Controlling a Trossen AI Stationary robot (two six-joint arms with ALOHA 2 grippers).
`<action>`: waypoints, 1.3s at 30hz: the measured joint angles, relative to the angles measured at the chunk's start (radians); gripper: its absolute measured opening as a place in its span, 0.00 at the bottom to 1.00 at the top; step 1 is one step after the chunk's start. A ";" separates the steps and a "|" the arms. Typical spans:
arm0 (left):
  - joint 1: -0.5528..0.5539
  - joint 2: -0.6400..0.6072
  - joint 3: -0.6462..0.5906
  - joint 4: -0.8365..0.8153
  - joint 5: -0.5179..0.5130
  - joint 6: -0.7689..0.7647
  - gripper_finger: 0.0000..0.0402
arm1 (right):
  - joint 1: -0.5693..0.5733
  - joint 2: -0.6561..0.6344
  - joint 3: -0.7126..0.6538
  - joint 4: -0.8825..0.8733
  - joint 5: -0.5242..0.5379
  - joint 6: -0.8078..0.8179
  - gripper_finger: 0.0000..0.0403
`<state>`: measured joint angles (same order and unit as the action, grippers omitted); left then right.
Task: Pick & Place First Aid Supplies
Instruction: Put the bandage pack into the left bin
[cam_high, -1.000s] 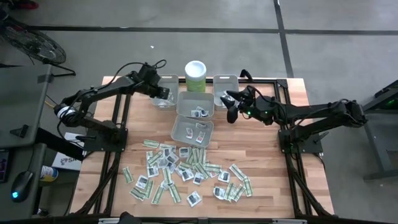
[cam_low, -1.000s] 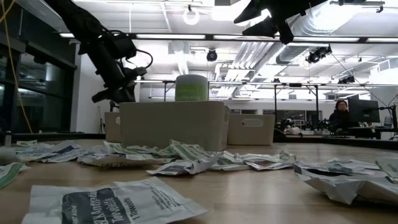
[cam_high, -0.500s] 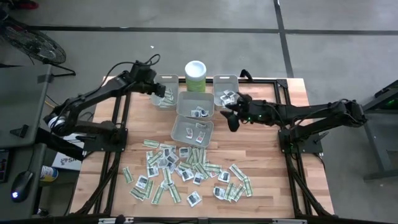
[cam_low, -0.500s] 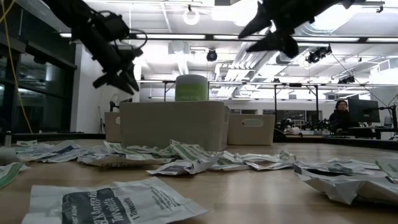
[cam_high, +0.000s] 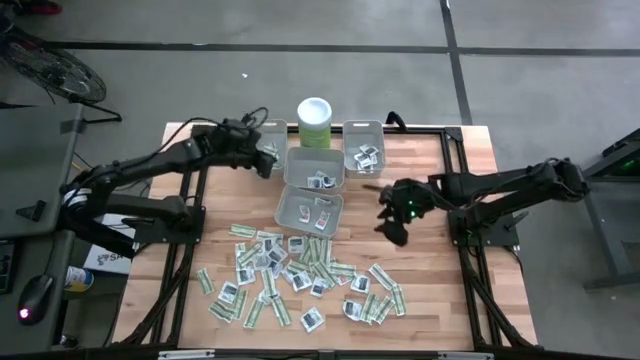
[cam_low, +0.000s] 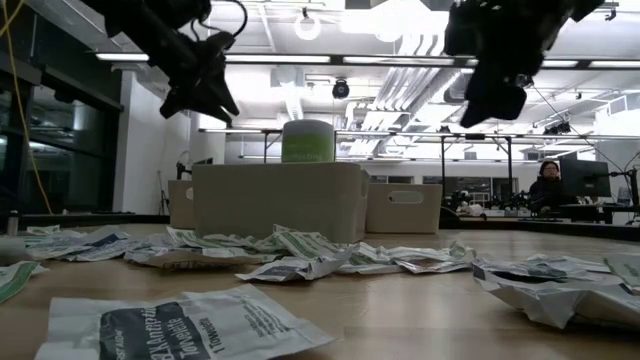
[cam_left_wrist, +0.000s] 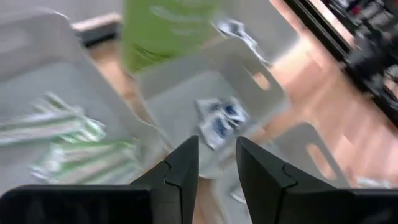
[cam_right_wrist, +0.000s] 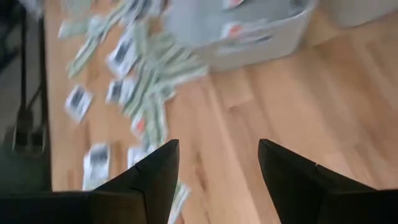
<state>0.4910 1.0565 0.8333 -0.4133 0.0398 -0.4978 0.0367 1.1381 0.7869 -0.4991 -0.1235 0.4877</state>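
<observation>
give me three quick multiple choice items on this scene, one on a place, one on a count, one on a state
1. Where do the loose packets lie?
A. on the table's near half
B. on the floor
C. on the canister lid

2. How many grey bins are on the table?
A. one
B. four
C. seven

3. How is the right end effector?
A. shut on a packet
B. open and empty
C. inside a bin

Key: 1 A, the high view shows them spread below the bins. 2 B, three in a back row, one in front. 3 B, the right wrist view shows its fingers spread over bare wood.

The nearest packet (cam_low: 190, 328) bears dark print, partly legible as "Towelette".
</observation>
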 joint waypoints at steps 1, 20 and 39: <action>-0.028 0.000 0.000 0.000 -0.009 -0.012 0.26 | 0.016 0.000 0.000 -0.005 -0.011 -0.027 0.53; -0.483 0.001 0.000 0.028 -0.222 -0.130 0.26 | 0.292 0.241 0.000 0.057 0.021 -0.427 0.53; -0.650 0.001 0.000 0.027 -0.275 -0.163 0.26 | 0.337 0.492 0.000 0.137 0.129 -0.514 0.53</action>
<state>-0.1593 1.0576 0.8333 -0.3859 -0.2348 -0.6613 0.3740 1.6303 0.7868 -0.3623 0.0051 -0.0261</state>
